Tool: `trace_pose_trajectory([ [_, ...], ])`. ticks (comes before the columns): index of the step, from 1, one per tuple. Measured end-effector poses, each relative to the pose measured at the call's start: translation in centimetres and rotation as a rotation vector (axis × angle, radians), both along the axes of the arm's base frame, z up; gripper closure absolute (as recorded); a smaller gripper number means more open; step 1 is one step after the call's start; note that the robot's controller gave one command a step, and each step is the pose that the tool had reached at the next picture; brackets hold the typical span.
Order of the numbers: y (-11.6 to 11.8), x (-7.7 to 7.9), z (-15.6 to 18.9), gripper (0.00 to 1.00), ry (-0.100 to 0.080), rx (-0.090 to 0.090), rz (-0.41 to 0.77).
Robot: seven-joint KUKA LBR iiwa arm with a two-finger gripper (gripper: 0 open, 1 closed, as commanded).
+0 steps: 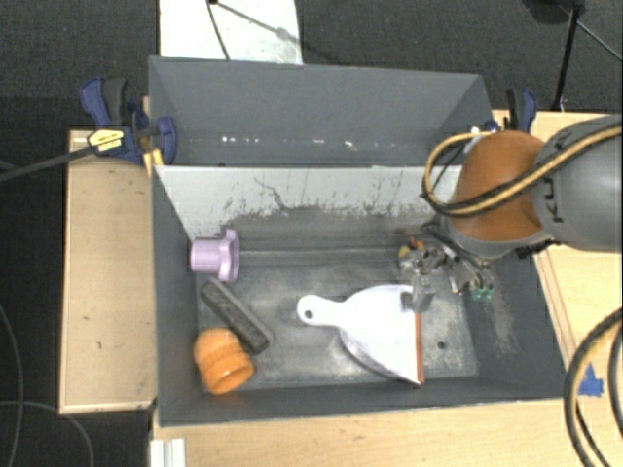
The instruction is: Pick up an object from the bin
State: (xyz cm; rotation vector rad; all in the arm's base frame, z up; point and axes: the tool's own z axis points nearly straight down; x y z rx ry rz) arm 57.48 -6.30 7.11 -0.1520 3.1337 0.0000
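The grey metal bin [321, 115] takes up the middle of the frame, and my arm [574, 188], under its orange cover, comes in from the right. The biggest thing on the bin floor is a white dustpan [375, 334] with a red-orange strip along its right edge. It lies flat at lower centre with its handle pointing left. My fingers [421, 295] are down at its upper right corner, by the rim; I cannot tell how wide they stand. Well apart, at lower left, lie a dark grey bar [234, 317], a rounded orange piece [222, 361] just beside it, and a lilac spool [216, 254] above both.
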Motion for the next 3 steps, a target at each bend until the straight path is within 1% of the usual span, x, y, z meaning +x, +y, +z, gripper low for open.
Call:
trace_pose_trajectory([
  [1,-0.3,-0.3,4.8,1.0,0.008,0.001,-0.004],
  [2,0.9,0.4,6.5,1.0,-0.011,-0.002,-0.002],
  [3,0.8,-0.2,8.8,1.0,0.012,0.002,0.016],
])
